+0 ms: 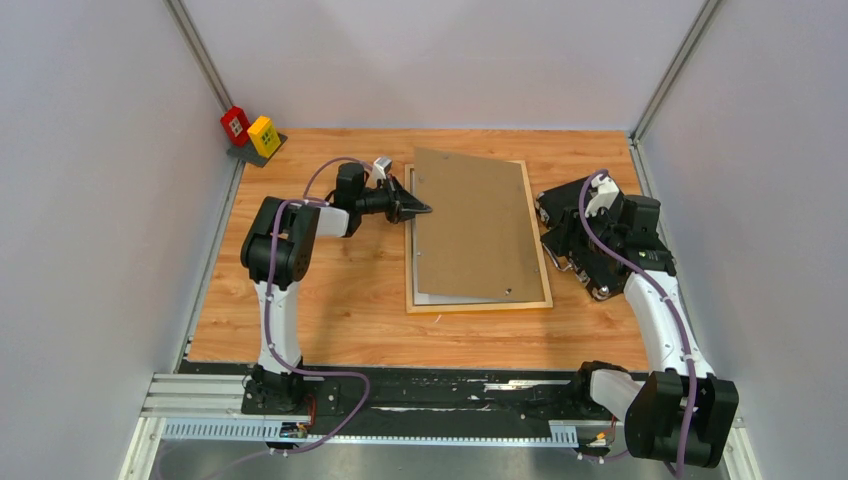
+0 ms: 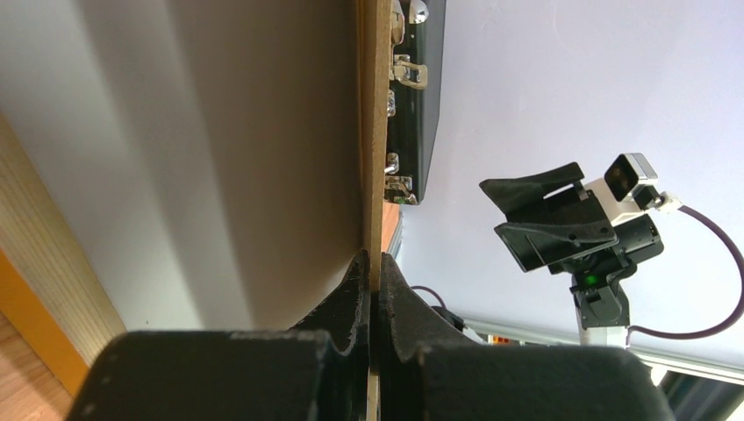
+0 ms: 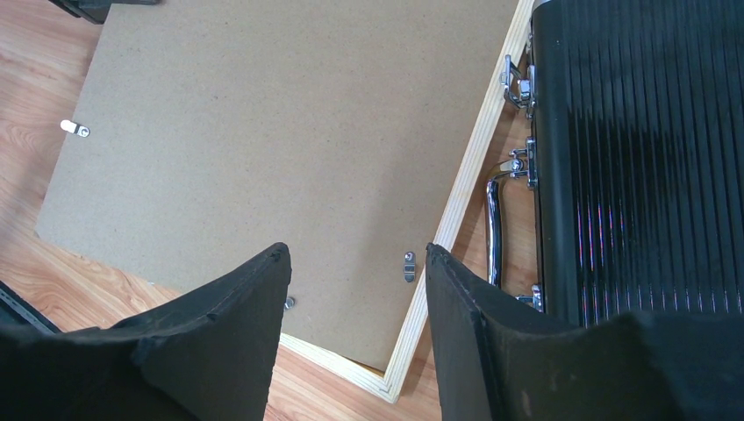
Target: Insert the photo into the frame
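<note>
Pinching the hardboard panel (image 1: 475,225) by its left edge, my left claw (image 2: 373,263) holds it tilted over the frame (image 1: 480,304), hiding all but a white sliver of the photo (image 1: 428,297); my right claw (image 3: 355,254) hangs spread beside the black case (image 3: 632,158).

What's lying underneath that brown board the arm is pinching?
The wooden frame lies under the brown board, its rim partly showing. A white sheet peeks out at the near-left corner; the rest of it is covered.
</note>
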You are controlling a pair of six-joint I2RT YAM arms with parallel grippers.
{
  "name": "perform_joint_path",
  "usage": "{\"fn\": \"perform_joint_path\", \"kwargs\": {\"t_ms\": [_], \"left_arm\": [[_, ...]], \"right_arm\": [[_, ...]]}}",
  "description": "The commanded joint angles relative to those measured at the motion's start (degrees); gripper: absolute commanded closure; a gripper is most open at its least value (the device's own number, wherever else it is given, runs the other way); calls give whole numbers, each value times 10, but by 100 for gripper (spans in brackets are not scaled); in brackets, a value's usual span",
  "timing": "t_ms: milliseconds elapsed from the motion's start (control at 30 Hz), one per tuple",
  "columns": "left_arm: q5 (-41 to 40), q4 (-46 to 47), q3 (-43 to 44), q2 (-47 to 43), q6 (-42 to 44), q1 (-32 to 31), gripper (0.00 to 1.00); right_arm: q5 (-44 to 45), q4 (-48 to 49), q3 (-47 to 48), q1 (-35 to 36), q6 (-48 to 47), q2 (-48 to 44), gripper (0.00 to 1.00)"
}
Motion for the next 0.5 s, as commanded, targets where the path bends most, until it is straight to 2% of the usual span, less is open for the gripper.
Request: {"fn": "perform_joint_path", "kwargs": {"t_ms": [0, 467], "left_arm": [[21, 31, 28, 5, -3, -6, 100], [16, 22, 22, 7, 6, -7, 100]], "right_arm": [[-15, 6, 1, -5, -9, -1, 43], [-16, 6, 1, -7, -10, 0, 43]]}}
